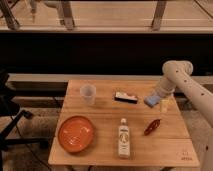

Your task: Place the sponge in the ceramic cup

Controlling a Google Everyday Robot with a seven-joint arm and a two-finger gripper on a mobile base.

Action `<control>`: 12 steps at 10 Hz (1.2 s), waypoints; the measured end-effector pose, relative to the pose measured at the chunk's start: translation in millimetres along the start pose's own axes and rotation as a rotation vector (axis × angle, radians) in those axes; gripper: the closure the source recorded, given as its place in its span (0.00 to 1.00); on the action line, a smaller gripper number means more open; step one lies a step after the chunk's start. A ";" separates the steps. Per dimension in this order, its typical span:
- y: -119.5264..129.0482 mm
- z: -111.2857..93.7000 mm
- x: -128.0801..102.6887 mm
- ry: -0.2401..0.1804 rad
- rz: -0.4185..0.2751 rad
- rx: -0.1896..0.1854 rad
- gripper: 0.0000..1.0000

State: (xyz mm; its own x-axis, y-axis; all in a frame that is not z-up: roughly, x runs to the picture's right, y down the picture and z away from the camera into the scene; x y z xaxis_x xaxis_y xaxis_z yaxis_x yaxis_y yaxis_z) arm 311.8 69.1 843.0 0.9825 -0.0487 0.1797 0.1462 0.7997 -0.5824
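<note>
You have the gripper (160, 99) above the right edge of the desk (106, 114), toward the far right corner, on the end of the white arm (176, 75) that reaches in from the right. The sponge (150, 101) lies on the desk below the gripper, on its left side. You cannot tell from this view whether the jaws are clenched, released or grasping the sponge. The ceramic cup (88, 93) stands upright near the far left corner, well apart from the sponge, with nothing visible inside it. Between the two, along the far edge, lies a flat black-and-white box (126, 97). An orange bowl (76, 133) sits toward the near left corner. A pale bottle (123, 139) lies flat near the middle of the near edge. A small red object (152, 126) rests right of the bottle, nearer the camera than the sponge.
</note>
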 end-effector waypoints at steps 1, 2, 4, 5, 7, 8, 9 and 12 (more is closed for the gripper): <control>-2.2 5.8 0.7 -0.001 -0.005 0.000 0.00; -5.8 6.3 0.3 -0.003 -0.010 0.003 0.00; -6.8 9.5 3.2 -0.006 -0.005 0.004 0.00; -7.1 11.6 6.8 -0.007 0.001 0.005 0.00; -10.1 20.0 11.2 -0.012 0.005 0.007 0.00; -12.6 23.3 12.2 -0.014 0.006 0.010 0.00; -15.1 25.4 11.4 -0.015 0.003 0.010 0.00; -15.9 34.2 20.8 -0.022 0.014 0.013 0.00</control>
State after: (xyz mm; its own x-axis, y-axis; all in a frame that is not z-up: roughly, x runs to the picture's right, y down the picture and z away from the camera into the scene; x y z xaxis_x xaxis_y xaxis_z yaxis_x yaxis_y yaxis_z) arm 325.9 75.8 883.1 0.9817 -0.0245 0.1890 0.1308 0.8081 -0.5743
